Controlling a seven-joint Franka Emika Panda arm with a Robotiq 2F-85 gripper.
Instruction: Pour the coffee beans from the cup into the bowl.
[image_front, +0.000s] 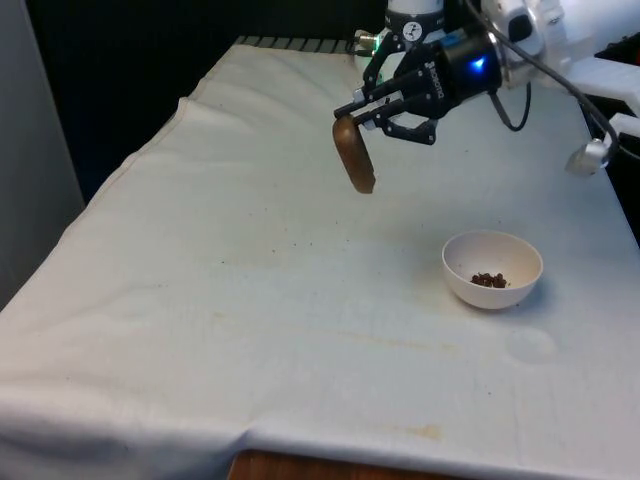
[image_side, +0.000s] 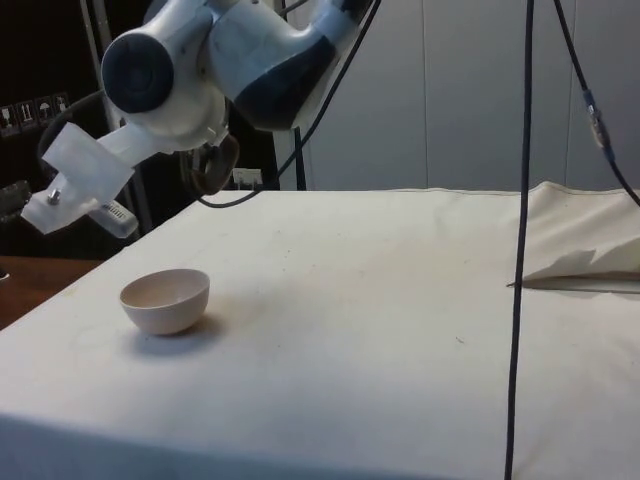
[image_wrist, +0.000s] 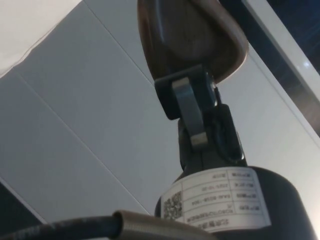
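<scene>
White cloth covers the table where the bowl (image_front: 492, 268) already holds coffee beans (image_front: 489, 280), while the gripper (image_front: 390, 112), clamped on the tipped brown cup (image_front: 354, 154) away from the bowl, seemingly needs only to set it down.

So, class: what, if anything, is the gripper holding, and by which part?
The gripper holds the brown cup by its rim, one finger inside the wall. The cup is tipped in the air, apart from the white bowl.

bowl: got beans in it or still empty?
Has beans: a small dark cluster lies at the bottom of the white bowl; most of its inside is bare.
</scene>
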